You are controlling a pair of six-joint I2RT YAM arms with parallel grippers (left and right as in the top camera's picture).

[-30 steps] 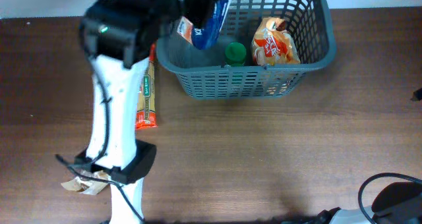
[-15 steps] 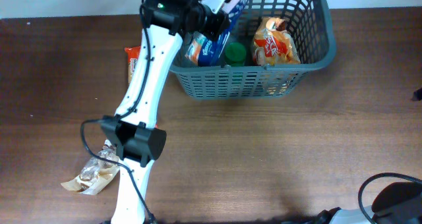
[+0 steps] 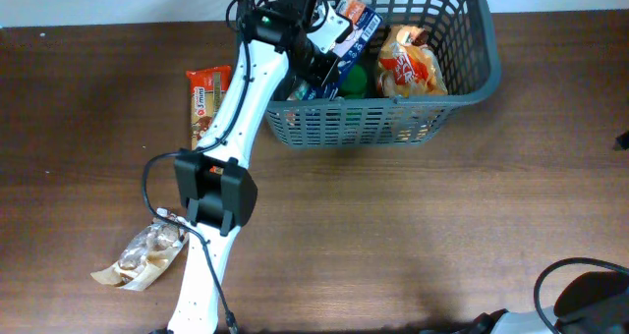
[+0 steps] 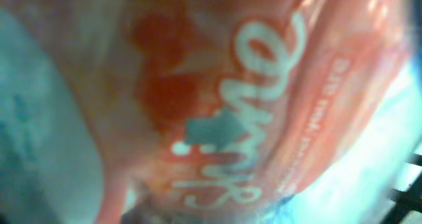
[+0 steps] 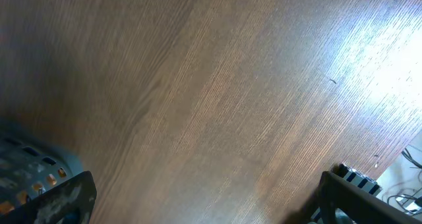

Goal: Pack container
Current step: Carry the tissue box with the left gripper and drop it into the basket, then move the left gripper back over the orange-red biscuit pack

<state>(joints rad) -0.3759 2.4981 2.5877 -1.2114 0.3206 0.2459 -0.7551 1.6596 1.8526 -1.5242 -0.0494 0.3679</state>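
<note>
**Left gripper at a blue packet inside the basket; right gripper spread wide over bare wood**

Seen from above, the dark grey basket (image 3: 432, 100) stands at the far edge of the brown wooden surface (image 3: 393, 216). The left arm reaches up to it from the near side. The left gripper (image 3: 316, 41) is over the basket's left end, against a blue packet (image 3: 351, 27) that stands tilted inside, its top above the rim. The overhead view does not show whether the gripper is pinching the packet or merely touching it. The left wrist view is no help: a blurred orange-red and blue wrapper with white lettering (image 4: 217, 118) fills it, and no fingers can be seen.

Also inside the basket are a jar with a green lid (image 3: 354, 79), just right of the packet, and an orange bag (image 3: 410, 64) further right.

Left of the basket, on the surface, lies a long red pack (image 3: 206, 103). Well nearer than the basket, on its left side, lies a clear bag (image 3: 142, 255).

The right gripper (image 5: 208, 197) is spread wide and holds nothing. Its fingers (image 5: 59, 197) sit at the two lower corners of the wrist view, with only wood between them.
</note>
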